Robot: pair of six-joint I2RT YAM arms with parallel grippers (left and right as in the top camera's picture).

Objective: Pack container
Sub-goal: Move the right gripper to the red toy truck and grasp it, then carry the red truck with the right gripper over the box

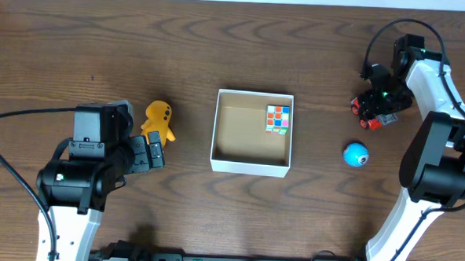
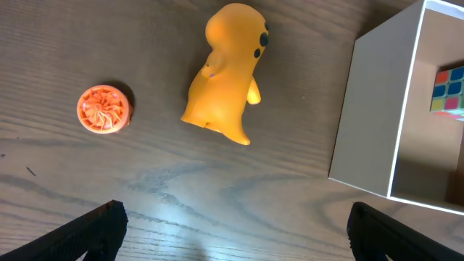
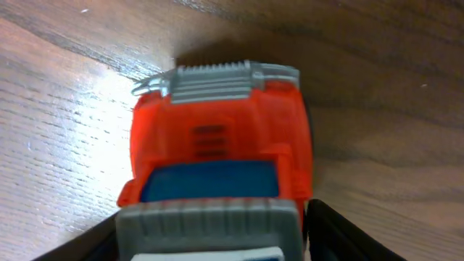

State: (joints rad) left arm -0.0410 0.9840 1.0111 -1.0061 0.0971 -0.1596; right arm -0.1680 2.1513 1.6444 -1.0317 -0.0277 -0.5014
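The left gripper point(image 2: 237, 215) hangs over bare wood with its fingers point(image 2: 98, 230) spread wide apart, holding and touching nothing. Ahead of it a yellow toy figure point(image 2: 225, 72) lies on the table point(image 1: 79, 45), with a small orange ridged disc point(image 2: 104, 109) to one side. The right gripper point(image 3: 214, 221) is down at the far right of the table, straddling a red toy truck point(image 3: 217, 159). Its dark fingers point(image 3: 341, 232) sit right against the truck's two sides, but whether they are squeezing it or only flanking it cannot be told. The container point(image 1: 216, 130) stands upright in the middle of the table between the arms, with a coloured puzzle cube point(image 1: 278, 119) in its far right corner. A blue ball point(image 1: 356, 154) rests on the wood between the container and the right arm.
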